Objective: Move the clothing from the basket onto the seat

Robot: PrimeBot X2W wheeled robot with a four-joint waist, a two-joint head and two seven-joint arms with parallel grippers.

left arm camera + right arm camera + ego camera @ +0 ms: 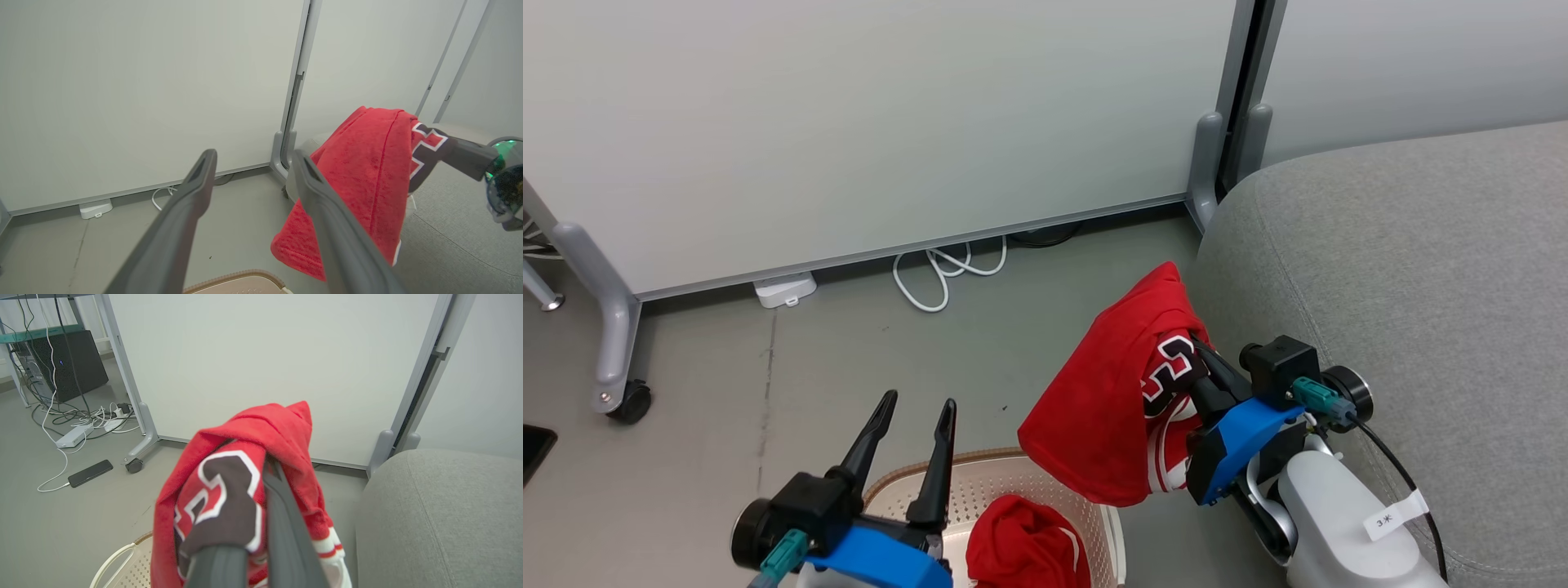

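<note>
My right gripper (1188, 339) is shut on the red jersey (1107, 392), which hangs in the air beside the grey seat (1421, 269) and above the basket's right end. The jersey drapes over the fingers; its black numerals show (222, 498). Red shorts (1025, 543) lie bunched in the cream basket (980, 482) at the bottom of the head view. My left gripper (919, 404) stands open over the basket's left part, with nothing between its fingers (184, 216). From the left wrist view, the jersey (367, 175) hangs to the right of them, with the seat (457, 228) behind.
A white partition panel (890, 122) on castor legs (625, 400) stands behind. White cables (943, 273) and a power adapter (784, 290) lie at its foot. A phone (90, 473) on a cable lies on the grey floor, with a dark computer box (61, 365) beyond.
</note>
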